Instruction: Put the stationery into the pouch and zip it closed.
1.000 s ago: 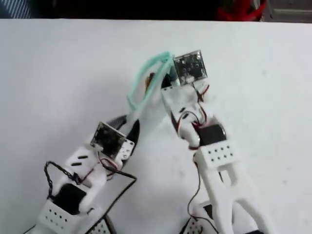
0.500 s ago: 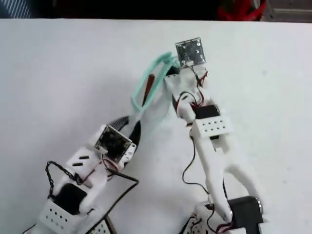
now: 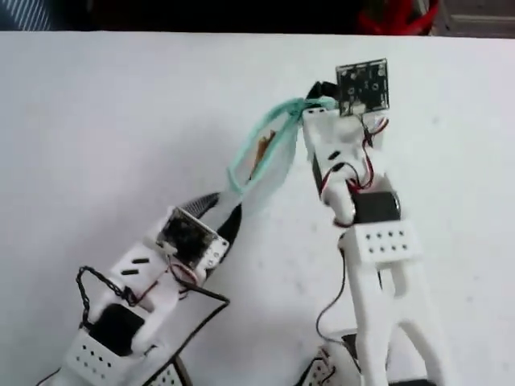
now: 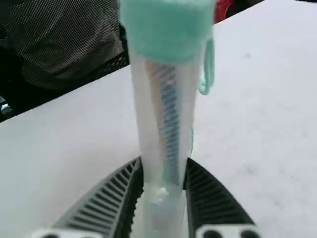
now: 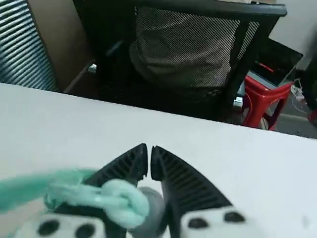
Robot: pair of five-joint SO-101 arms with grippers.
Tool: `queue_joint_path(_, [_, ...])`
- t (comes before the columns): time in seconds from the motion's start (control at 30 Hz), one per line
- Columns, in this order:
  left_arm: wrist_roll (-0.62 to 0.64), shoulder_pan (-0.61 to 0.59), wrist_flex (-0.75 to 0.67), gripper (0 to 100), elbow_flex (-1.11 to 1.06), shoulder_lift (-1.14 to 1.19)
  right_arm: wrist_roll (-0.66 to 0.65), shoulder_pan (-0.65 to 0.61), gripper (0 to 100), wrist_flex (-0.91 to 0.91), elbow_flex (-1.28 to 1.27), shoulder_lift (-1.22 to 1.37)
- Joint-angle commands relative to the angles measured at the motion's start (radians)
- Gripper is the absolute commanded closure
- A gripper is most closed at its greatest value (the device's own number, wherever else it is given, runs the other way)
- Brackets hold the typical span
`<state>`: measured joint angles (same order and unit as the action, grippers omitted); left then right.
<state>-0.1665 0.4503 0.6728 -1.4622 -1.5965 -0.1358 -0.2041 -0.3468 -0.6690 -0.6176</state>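
Note:
A see-through pouch (image 3: pixel 261 161) with a teal zip edge stretches slantwise between my two grippers, above the white table (image 3: pixel 96 121). An orange-brown piece of stationery (image 3: pixel 262 148) shows inside it. My left gripper (image 3: pixel 221 213) is shut on the pouch's near end; in the left wrist view its black ribbed fingers (image 4: pixel 208 198) pinch the clear pouch (image 4: pixel 166 109) from both sides. My right gripper (image 3: pixel 315 96) is at the pouch's far end, shut, with the teal zip pull cord (image 5: pixel 111 196) bunched at the base of its jaws. Its fingertips (image 5: pixel 138 161) nearly touch.
The table's far edge (image 3: pixel 241 32) runs close behind the right gripper. Beyond it stand a black mesh chair (image 5: pixel 188 44) and a red stool (image 5: pixel 262 94). Black cables (image 3: pixel 88 281) trail from the left arm. Bare table lies to the left and right.
The right gripper has moved right and toward the far edge, dragging the teal zip end with it and pulling the pouch longer and narrower. The left gripper has kept its hold and barely shifted.

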Motion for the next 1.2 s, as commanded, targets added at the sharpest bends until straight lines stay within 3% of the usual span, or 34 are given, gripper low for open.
queue_joint_path(0.0, [0.199, -0.047, -0.025, 82, 0.043, 0.002, 0.002, -0.041, 97.9, -0.067, 0.009, -0.093])
queue_joint_path(0.13, [0.247, -0.113, 0.012, 79, 0.098, 0.002, 0.002, -0.062, 97.9, -0.153, 0.031, -0.145])
queue_joint_path(0.47, [0.247, -0.111, 0.064, 79, 0.143, 0.002, -0.061, -0.213, 97.9, -0.512, 0.244, -0.166])
queue_joint_path(0.7, [0.245, -0.111, 0.061, 80, 0.198, 0.001, -0.084, -0.259, 97.9, -0.590, 0.282, -0.166])
queue_joint_path(0.87, [0.245, -0.056, -0.066, 80, 0.160, 0.004, -0.089, -0.255, 97.9, -0.590, 0.281, -0.166])
queue_joint_path(1.03, [0.242, 0.005, -0.227, 91, 0.087, 0.005, -0.089, -0.249, 97.9, -0.595, 0.281, -0.159])
queue_joint_path(1.17, [0.242, 0.024, -0.262, 98, 0.083, 0.004, -0.089, -0.249, 97.9, -0.611, 0.281, -0.159])
